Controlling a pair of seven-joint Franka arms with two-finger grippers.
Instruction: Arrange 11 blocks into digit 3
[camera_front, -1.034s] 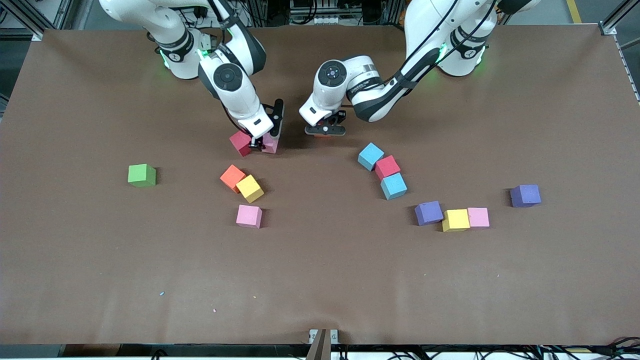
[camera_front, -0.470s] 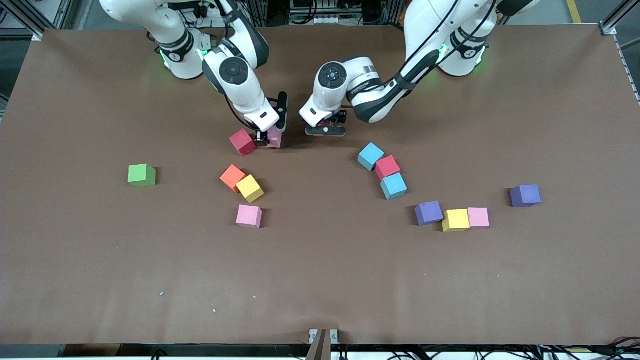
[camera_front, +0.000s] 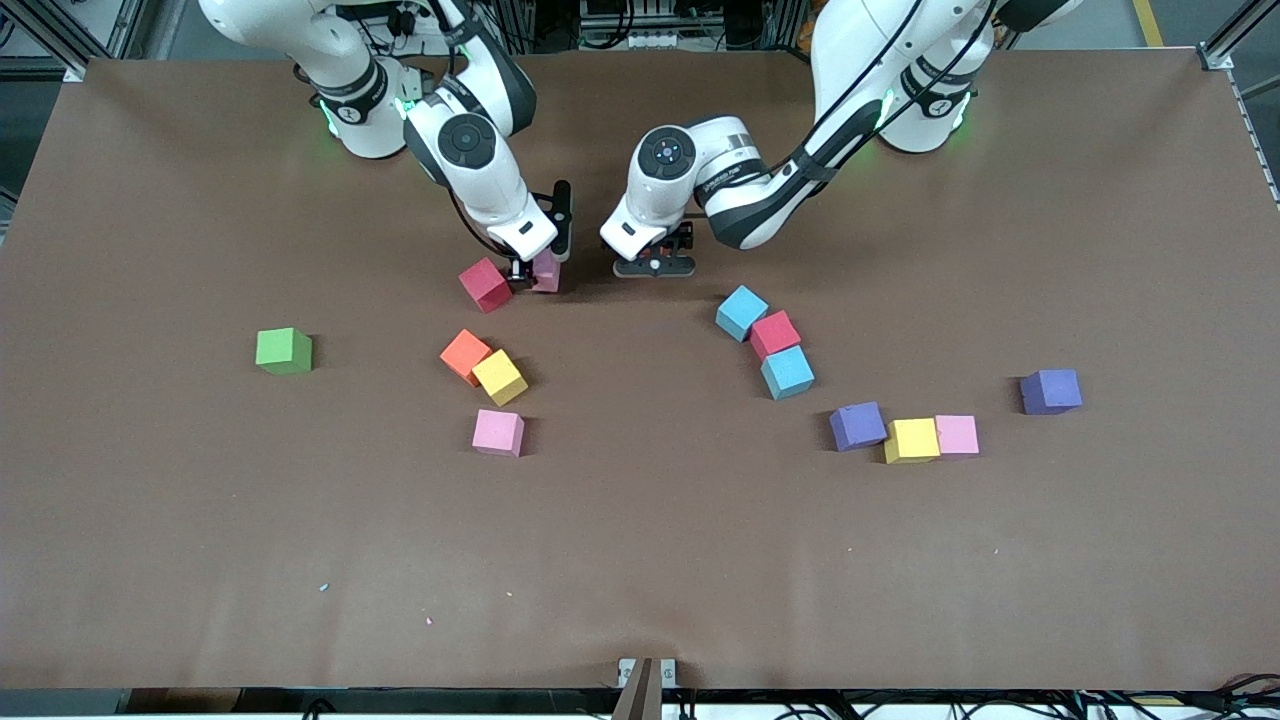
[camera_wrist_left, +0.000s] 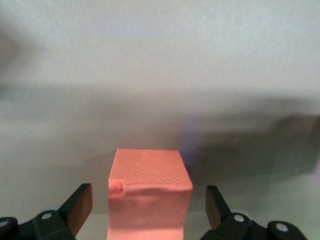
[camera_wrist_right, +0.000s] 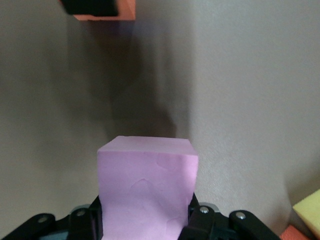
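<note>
Over the table's middle in the front view, my right gripper (camera_front: 532, 272) clenches a pink block (camera_front: 546, 272) beside a dark red block (camera_front: 485, 285); my left gripper (camera_front: 653, 266) hides whatever lies under it. Other blocks lie scattered nearer the camera, no digit formed. Left wrist view: my fingers (camera_wrist_left: 80, 206) stand released, clear of an orange block (camera_wrist_left: 150, 192), its face square to me. Right wrist view: the pink block (camera_wrist_right: 146, 192) sits upright, its lower part cut off.

A brown table (camera_front: 640, 560) edged by aluminium framing (camera_front: 90, 30) and cables.
</note>
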